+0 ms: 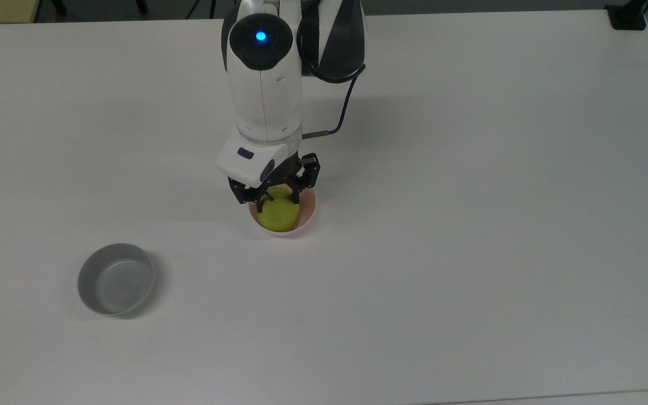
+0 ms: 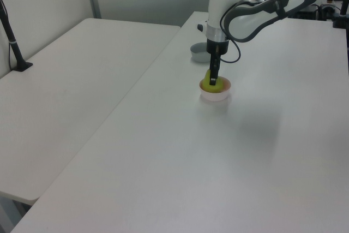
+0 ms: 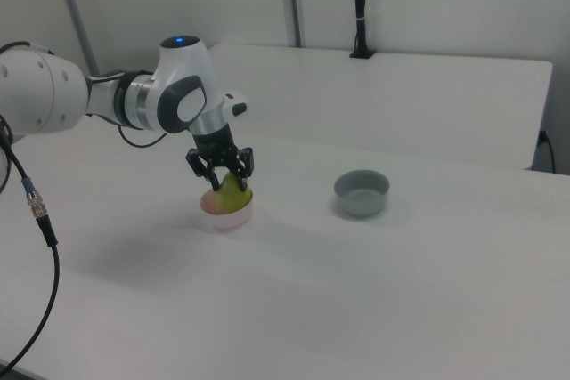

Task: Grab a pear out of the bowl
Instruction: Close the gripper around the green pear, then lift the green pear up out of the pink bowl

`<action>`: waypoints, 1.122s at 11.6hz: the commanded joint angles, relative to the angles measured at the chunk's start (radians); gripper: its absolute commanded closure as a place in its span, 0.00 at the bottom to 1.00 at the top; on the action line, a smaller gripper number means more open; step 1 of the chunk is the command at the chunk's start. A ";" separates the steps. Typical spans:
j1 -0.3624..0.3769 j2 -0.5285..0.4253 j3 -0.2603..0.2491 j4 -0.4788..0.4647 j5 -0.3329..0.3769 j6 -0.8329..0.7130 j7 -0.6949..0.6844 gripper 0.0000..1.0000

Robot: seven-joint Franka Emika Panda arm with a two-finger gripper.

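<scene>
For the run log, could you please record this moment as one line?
phase: grasp | gripper: jaws astride yellow-green pear | pear: inside pale pink bowl | grey bowl: apart, empty

The pear (image 1: 279, 214) was yellow-green and roundish, sitting inside the bowl (image 1: 308, 216) and rising above its rim. The bowl was small, round and pale pink, standing upright on the white tabletop (image 1: 470, 225). In the right view the pear (image 3: 233, 195) leaned toward the right view's right side of the bowl (image 3: 223, 217).
</scene>
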 commanded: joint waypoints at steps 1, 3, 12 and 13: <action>-0.002 -0.086 -0.001 0.004 0.000 -0.080 0.016 1.00; -0.011 -0.130 -0.001 0.024 0.000 -0.139 0.018 1.00; -0.109 -0.308 0.060 0.090 -0.014 -0.546 0.015 1.00; -0.128 -0.307 0.060 0.100 -0.014 -0.573 0.015 1.00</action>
